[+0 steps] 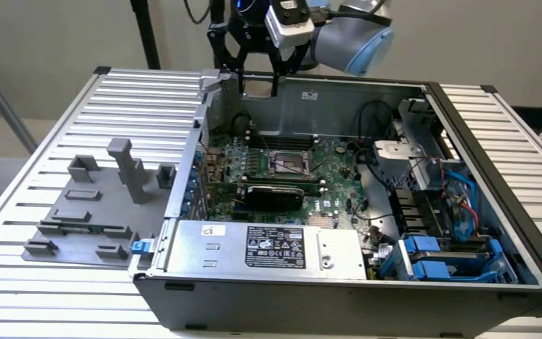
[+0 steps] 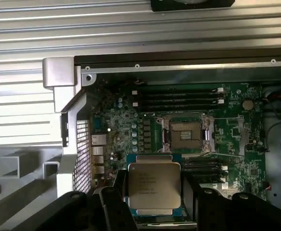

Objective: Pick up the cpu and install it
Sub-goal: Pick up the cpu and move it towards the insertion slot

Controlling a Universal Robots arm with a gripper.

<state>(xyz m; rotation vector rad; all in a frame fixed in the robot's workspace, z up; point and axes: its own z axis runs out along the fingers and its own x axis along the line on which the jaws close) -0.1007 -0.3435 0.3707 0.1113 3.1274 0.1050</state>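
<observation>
Since the cpu [image 2: 153, 186] must likely seat flat, the gripper [image 1: 257, 83] has its fingers [image 2: 115, 197] clamped on two opposite edges, holding it level above the open case [image 1: 346, 300], well apart from the bare socket [image 2: 186, 134].

The arm [image 1: 344, 32] has a rounded silver-grey joint with a pale blue cap [image 1: 370, 53]; a white-and-grey camera box [image 1: 288, 20] is mounted at the wrist; the gripper [image 1: 259, 83] is black, with angular linked fingers [image 2: 106, 211]; black cables [image 1: 194, 10] run above.
</observation>
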